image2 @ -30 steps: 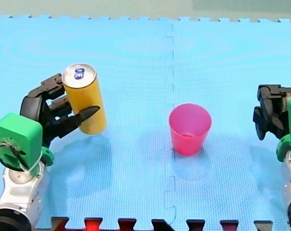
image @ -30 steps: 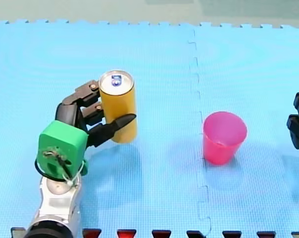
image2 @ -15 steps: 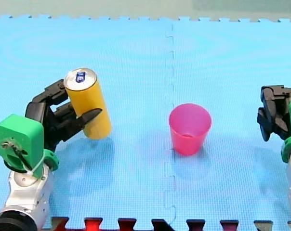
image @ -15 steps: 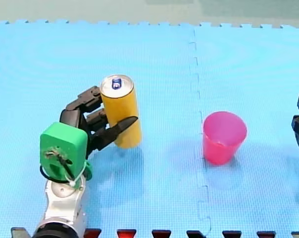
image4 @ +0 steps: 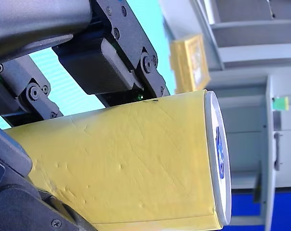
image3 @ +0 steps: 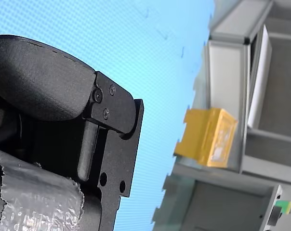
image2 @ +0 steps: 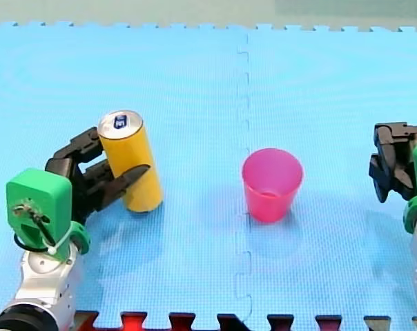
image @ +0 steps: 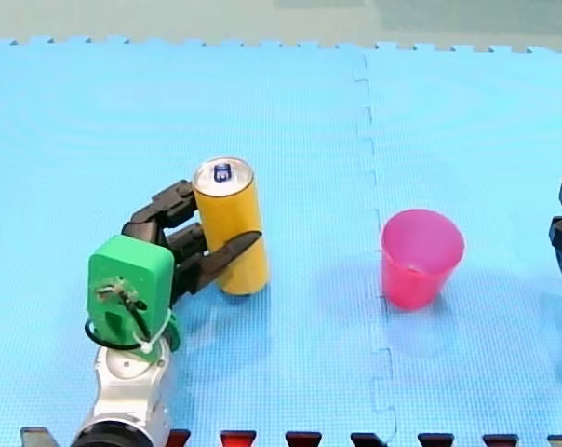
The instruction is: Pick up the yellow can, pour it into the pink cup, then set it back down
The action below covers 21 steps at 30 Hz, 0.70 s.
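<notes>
Just above the blue mat [image: 309, 112] is the upright can [image: 230, 228], clamped mid-body by the left robot hand [image: 183, 247] from 8 o'clock. That side grip suits tipping toward the cup [image: 421, 258] at its 3 o'clock. The right robot hand [image2: 395, 165] sits at the 3 o'clock edge; I cannot tell its grip.

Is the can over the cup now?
No, the left hand holds the yellow can near upright, well aside from the pink cup; the right hand is at the right edge.

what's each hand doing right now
Left hand: closed on the yellow can, left of the pink cup.
Right hand: at the mat's right edge, holding nothing; open or closed cannot be told.
</notes>
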Available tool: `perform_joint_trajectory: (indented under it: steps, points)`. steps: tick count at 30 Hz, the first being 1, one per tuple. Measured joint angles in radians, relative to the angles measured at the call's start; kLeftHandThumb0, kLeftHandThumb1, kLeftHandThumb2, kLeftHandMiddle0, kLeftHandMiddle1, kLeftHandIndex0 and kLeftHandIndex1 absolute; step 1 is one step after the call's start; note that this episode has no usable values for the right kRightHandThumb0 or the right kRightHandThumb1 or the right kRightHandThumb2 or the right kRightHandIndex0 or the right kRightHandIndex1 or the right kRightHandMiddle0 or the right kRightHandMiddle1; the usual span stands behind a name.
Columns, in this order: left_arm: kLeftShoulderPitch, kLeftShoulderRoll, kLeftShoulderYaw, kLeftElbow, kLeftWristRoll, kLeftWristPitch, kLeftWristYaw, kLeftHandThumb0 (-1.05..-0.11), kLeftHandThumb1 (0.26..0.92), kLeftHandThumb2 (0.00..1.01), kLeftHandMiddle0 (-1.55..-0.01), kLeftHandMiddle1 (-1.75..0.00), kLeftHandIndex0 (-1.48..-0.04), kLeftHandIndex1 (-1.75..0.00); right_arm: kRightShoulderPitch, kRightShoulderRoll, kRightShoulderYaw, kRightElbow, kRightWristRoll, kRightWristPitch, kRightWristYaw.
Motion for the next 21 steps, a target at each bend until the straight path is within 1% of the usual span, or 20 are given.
perform_joint_trajectory:
  steps: [8,15,21]
  points:
    - [-0.001,0.009,-0.048,0.021,0.094,-0.014,0.11,-0.373,0.788,0.0,-1.33,-0.01,-1.2,0.0,0.0,-0.001,-0.001,0.0,0.001,-0.006,0.002]
    - [-0.003,0.014,-0.073,0.041,0.132,-0.045,0.16,-0.378,0.79,0.0,-1.33,-0.01,-1.2,0.0,-0.002,-0.001,-0.004,0.0,0.005,-0.006,0.009]
    - [-0.003,0.018,-0.088,0.046,0.148,-0.055,0.181,-0.384,0.794,0.0,-1.33,0.0,-1.21,0.0,-0.003,0.0,-0.007,0.0,0.007,-0.006,0.009]
